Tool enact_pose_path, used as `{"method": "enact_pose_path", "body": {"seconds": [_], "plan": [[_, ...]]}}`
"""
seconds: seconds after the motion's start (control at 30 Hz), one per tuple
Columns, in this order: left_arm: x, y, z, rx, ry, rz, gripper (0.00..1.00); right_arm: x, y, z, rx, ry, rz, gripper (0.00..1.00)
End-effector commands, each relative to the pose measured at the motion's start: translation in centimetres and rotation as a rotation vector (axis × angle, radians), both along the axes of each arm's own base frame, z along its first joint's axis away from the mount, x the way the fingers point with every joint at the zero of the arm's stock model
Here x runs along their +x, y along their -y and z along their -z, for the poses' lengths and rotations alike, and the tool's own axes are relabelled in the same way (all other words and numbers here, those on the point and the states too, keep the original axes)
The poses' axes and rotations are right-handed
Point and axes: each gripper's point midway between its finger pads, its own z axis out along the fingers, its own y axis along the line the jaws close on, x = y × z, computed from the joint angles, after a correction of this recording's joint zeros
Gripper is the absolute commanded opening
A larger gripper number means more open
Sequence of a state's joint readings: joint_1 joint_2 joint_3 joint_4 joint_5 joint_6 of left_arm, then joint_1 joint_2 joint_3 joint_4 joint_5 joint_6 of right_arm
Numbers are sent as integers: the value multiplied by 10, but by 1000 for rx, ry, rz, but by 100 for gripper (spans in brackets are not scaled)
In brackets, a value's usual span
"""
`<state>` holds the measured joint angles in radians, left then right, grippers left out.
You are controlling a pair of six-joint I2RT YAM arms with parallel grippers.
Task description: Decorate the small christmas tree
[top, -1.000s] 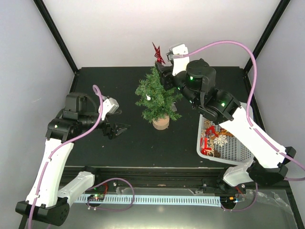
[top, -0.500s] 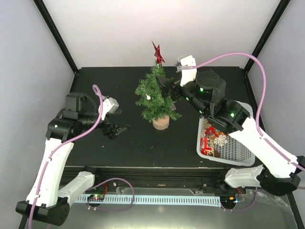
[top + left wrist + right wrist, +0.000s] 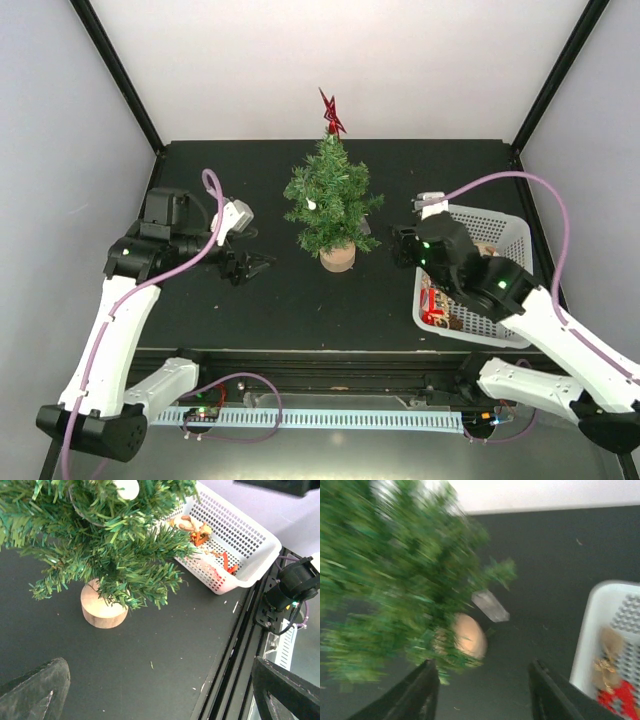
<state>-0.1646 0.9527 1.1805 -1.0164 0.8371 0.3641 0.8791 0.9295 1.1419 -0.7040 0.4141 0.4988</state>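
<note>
Since a second ago my right arm has pulled back from the crown of the small christmas tree [image 3: 330, 200] and swung down toward the white basket [image 3: 505, 230]. The left arm has barely shifted. The red star [image 3: 329, 110] stands by itself on the tip of the tree, with nothing touching it.

The tree stands upright on its wooden disc [image 3: 337, 258], about mid-table on the black table [image 3: 250, 180], between the two arms. A white bauble [image 3: 311, 204] hangs on the left side of its branches.

The right pincer [image 3: 482, 670] is released: its wrist view is blurred, but the fingers stand apart with only dark table between them. It points at the foot of the tree, with the basket's corner just to its right. The left pincer [image 3: 255, 268] is spread wide and empty, hanging well above the table left of the tree.

My reading is that the star step is finished and I am between ornaments, heading back to fetch the next one. More ornaments [image 3: 436, 303], red and gold among them, lie in the near end of the basket.

Next I need to turn the right wrist over the basket, pick a single piece clear of its neighbours, and come down without catching the mesh wall. Hanging it will then take a gentle approach, since the tree looks light enough to tip.
</note>
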Motion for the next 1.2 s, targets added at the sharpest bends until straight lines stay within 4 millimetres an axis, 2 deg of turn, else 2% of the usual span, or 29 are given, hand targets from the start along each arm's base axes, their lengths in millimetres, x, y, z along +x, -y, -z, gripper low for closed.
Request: {"method": "enact_pose_path", "body": {"seconds": [0.0, 0.1, 0.17, 0.27, 0.47, 0.6, 0.67, 0.73, 0.93, 1.07, 1.17], "plan": [[11, 0, -7, -2, 5, -8, 99, 5, 50, 76, -75, -258, 271, 45], [13, -1, -5, 5, 4, -15, 99, 17, 79, 108, -4, -343, 358, 38], [14, -2, -1, 11, 0, -23, 99, 21, 98, 137, 82, -420, 390, 38], [16, -3, 2, 19, -2, -35, 99, 30, 121, 168, 169, -495, 452, 40], [24, -3, 10, 25, -41, -41, 99, 37, 154, 219, 187, -642, 595, 41], [31, -3, 15, 34, -60, -44, 99, 38, 159, 244, 231, -711, 612, 44], [35, -4, 19, 43, -72, -53, 99, 38, 161, 246, 221, -721, 615, 45], [39, -5, 22, 51, -78, -62, 99, 38, 164, 240, 204, -695, 616, 47], [52, -11, 34, 103, -80, -110, 99, 34, 176, 203, 119, -536, 598, 50], [62, -22, 43, 169, -88, -171, 99, 30, 170, 191, 139, -479, 565, 49], [66, -28, 53, 208, -105, -200, 99, 29, 163, 192, 175, -467, 534, 49]]}}
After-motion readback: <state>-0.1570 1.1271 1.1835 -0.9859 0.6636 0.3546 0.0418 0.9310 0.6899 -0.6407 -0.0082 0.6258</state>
